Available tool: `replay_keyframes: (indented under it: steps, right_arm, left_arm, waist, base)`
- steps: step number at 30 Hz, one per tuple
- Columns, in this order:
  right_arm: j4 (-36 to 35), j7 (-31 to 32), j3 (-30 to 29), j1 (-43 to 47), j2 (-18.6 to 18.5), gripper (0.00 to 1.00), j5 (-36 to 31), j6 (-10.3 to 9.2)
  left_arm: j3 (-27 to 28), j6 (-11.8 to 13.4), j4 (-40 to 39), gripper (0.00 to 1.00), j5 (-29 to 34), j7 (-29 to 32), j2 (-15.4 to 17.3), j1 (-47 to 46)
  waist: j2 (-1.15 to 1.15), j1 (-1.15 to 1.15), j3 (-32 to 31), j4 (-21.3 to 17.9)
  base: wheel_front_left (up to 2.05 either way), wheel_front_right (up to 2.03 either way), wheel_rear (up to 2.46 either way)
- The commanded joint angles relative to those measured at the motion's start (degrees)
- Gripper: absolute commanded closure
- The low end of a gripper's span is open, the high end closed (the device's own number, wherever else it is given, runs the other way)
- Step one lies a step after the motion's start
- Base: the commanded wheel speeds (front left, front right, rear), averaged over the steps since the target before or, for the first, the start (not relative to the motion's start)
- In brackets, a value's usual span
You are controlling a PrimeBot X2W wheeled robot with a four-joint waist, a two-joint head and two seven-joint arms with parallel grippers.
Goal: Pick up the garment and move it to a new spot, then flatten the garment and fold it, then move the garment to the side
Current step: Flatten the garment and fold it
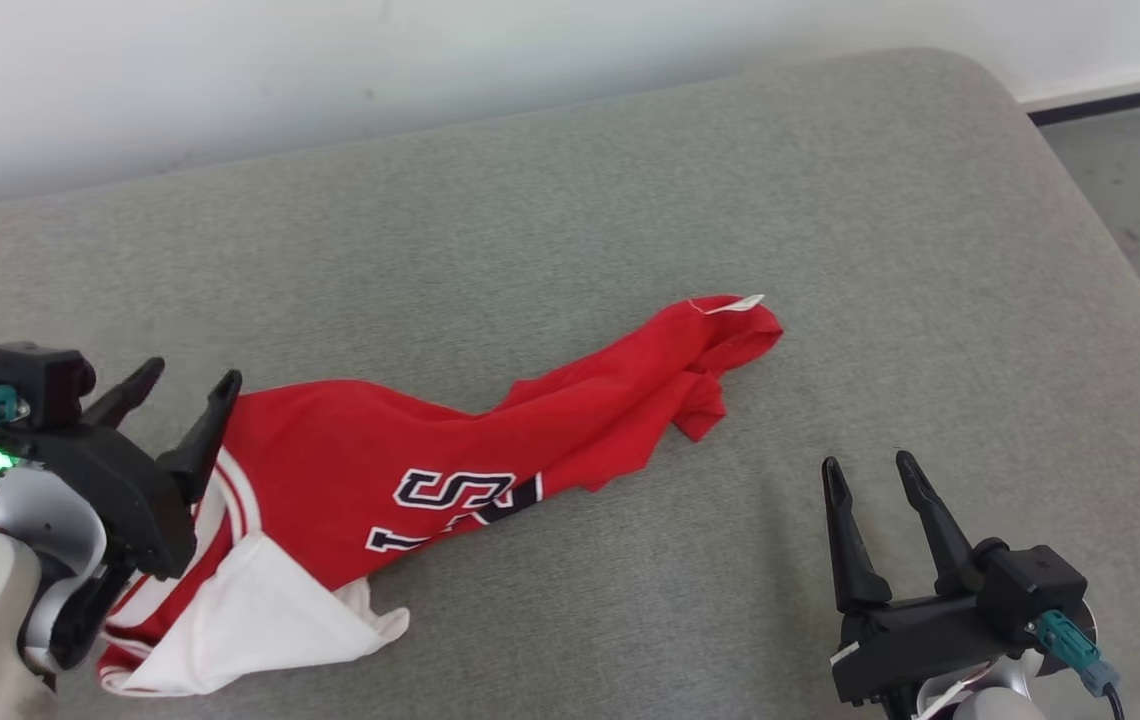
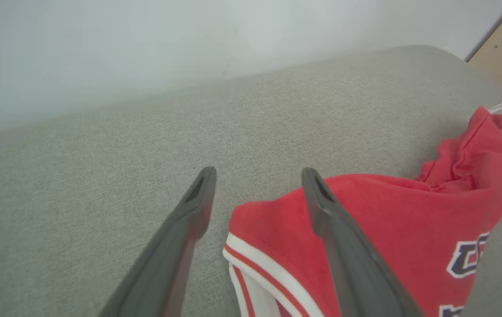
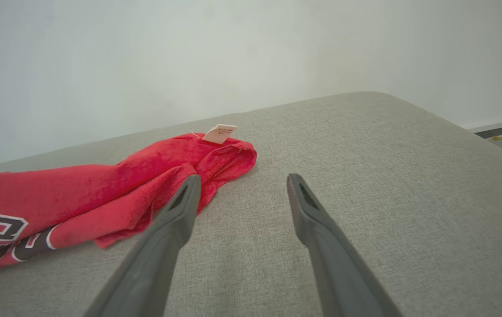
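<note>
On the grey upholstered cushion (image 1: 630, 180), the red jersey (image 1: 410, 460) is lying bunched and stretched diagonally.
The left gripper (image 1: 192, 373) is hovering over its striped-trim end, jaws standing apart and holding nothing; the right gripper (image 1: 868, 462) is waiting near the tagged end, jaws likewise apart, apparently positioning for a two-ended flattening pull.

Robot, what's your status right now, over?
Left gripper open, right gripper open, both empty. Red garment lies crumpled on grey cushion. No obstacle seen.
</note>
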Motion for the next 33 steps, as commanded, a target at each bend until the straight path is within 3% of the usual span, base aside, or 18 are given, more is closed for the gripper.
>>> replay_keyframes:
  steps: [1,8,18,21,22,23,24,25,33]
  right_arm:
    - [0.04,-0.02,0.02,0.18,0.00,0.00,0.21,-0.12]
    - [0.10,-0.02,-0.03,-0.20,0.00,0.00,0.46,-0.12]
    - [-0.02,-0.02,-0.06,-0.77,0.00,0.00,0.48,-0.13]
    - [0.04,-0.02,0.21,-0.95,0.00,0.00,0.52,-0.13]
    - [0.03,-0.02,0.28,-1.04,0.00,0.00,0.53,-0.13]
    - [0.03,-0.02,0.28,-1.04,0.00,0.00,0.53,-0.13]
    - [-0.01,-0.02,0.29,-1.10,0.00,0.00,0.55,-0.13]
    - [-0.03,-0.02,0.35,-1.14,0.00,0.00,0.56,-0.13]
    - [0.05,-0.02,-0.29,-0.82,0.00,0.00,0.35,-0.13]
  left_arm:
    - [-0.10,-0.22,0.45,0.00,-0.61,1.49,0.49,-0.89]
    - [-2.07,-0.51,2.54,0.00,-3.13,10.34,1.81,-0.09]
    - [-2.48,-0.08,5.60,0.00,-6.97,15.81,0.25,0.47]
    - [-3.35,-0.40,7.20,0.37,-6.08,15.81,0.33,-0.27]
    - [-3.21,-0.42,7.86,0.60,-6.64,15.69,-0.23,-0.45]
    - [-3.21,-0.42,7.86,0.60,-6.64,15.69,-0.23,-0.45]
    - [-3.37,-0.61,8.39,0.71,-6.47,15.57,-0.38,-0.62]
    - [-3.63,-0.79,9.01,1.00,-6.00,15.34,-0.31,-0.84]
    - [-3.03,-1.34,10.46,1.00,-3.99,9.16,-0.71,-4.90]
  waist:
    - [0.00,0.00,0.24,-1.03]
    - [0.00,0.00,0.41,-1.88]
    - [0.00,0.00,1.05,-2.12]
    - [0.00,0.00,1.23,-2.15]
    - [0.00,0.00,1.26,-2.16]
    - [0.00,0.00,1.26,-2.16]
    - [0.00,0.00,1.30,-2.19]
    - [0.00,0.00,1.33,-2.24]
    - [0.00,0.00,1.09,-1.96]
  base:
    - [0.00,0.00,0.00]
    - [0.00,0.00,0.00]
    - [0.00,0.00,0.00]
    - [0.00,0.00,0.00]
    - [0.00,0.00,0.00]
    - [0.00,0.00,0.00]
    - [0.00,0.00,0.00]
    - [0.00,0.00,0.00]
    - [0.00,0.00,0.00]
